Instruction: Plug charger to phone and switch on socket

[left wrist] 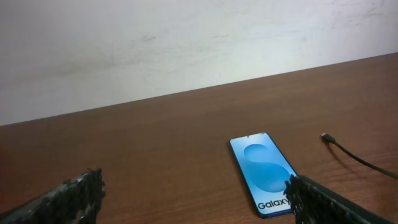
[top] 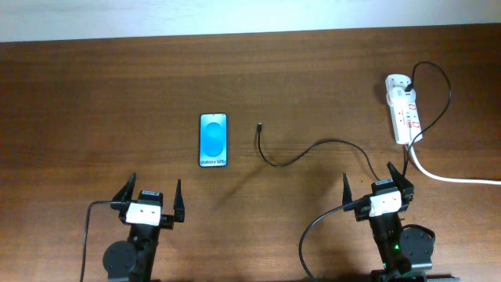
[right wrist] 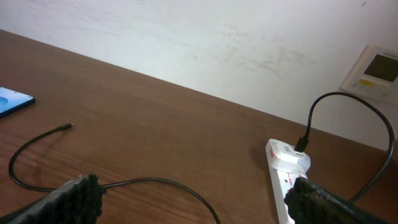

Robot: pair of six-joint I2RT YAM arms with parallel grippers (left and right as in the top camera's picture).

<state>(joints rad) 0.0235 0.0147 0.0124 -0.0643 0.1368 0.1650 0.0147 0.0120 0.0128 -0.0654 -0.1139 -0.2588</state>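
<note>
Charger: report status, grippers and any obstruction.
Left gripper open, right gripper open, both empty. Charger loose on table, tip beside phone, not plugged in. Far end in socket. Nothing in the way.

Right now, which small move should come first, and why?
Probably bring the open right tool to the small plug tip of the thin black cable: it lies unplugged, apart from the slim blue-screen phone.

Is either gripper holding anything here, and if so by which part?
Nothing is held. The left gripper and the right gripper are both open and empty; the charger lies loose on the table.
</note>
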